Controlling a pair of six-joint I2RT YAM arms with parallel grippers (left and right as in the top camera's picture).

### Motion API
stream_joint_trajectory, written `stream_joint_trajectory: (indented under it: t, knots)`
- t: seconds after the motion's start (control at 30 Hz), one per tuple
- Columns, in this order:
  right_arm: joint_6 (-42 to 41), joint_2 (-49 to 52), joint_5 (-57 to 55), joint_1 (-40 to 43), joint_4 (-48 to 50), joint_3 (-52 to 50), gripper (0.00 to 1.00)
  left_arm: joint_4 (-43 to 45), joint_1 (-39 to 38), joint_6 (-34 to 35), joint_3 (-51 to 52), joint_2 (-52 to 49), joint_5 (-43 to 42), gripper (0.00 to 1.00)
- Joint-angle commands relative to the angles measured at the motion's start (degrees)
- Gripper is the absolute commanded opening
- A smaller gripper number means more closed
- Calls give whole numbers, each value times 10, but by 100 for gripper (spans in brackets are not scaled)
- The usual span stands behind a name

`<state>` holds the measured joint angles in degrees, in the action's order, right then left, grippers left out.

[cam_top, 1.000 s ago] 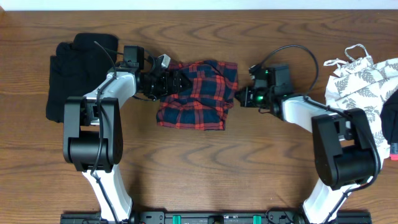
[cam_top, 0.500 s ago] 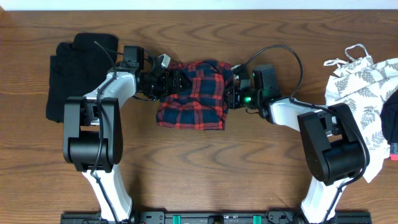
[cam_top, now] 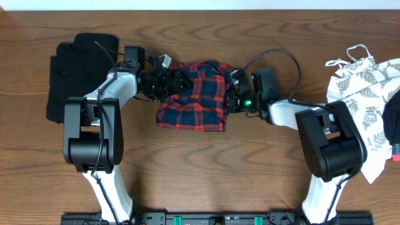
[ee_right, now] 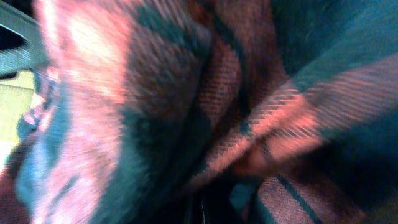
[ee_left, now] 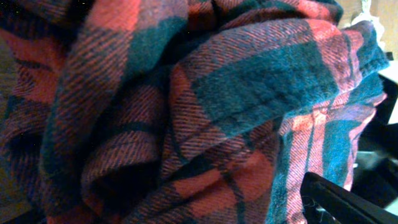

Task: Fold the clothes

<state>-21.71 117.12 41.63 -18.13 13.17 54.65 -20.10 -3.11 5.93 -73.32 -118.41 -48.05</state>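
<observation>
Centrally, bunched plaid shirt on table

Two robot arms, black and white.
The left arm and the right arm are each made of big black blocks joined by smooth white tubes. The left gripper is black too. A thin black cable loops over the right arm, and a small green light glows near its tip. At the picture's bottom edge runs a black bar with green marks.
</observation>
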Motion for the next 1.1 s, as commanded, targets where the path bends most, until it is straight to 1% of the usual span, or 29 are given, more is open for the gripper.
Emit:
stream_joint_trajectory:
  t: [0.0,0.13,0.3,0.43,0.5,0.63,0.83,1.07]
  knots:
    - [-2,29,17,-22,-5,0,6,-4,-2,-7,6,-23,22,98]
    - [-2,33,-14,-26,-5,0,7,-4,-2,-7,6,-23,22,98]
    - [-16,33,-29,-7,5,0,24,-4,-2,-7,6,-23,22,98]
    - [-28,32,10,15,6,0,37,-4,-2,-7,6,-23,22,98]
    - [-33,28,29,28,5,0,41,-4,-2,-7,6,-23,22,98]
    - [-36,8,64,53,-14,0,41,-4,-2,-7,6,-23,22,98]
    - [-26,-40,66,86,-40,0,40,-4,-2,-7,6,-23,22,98]
    - [-22,-100,66,91,-40,0,41,-4,-2,-7,6,-23,22,98]
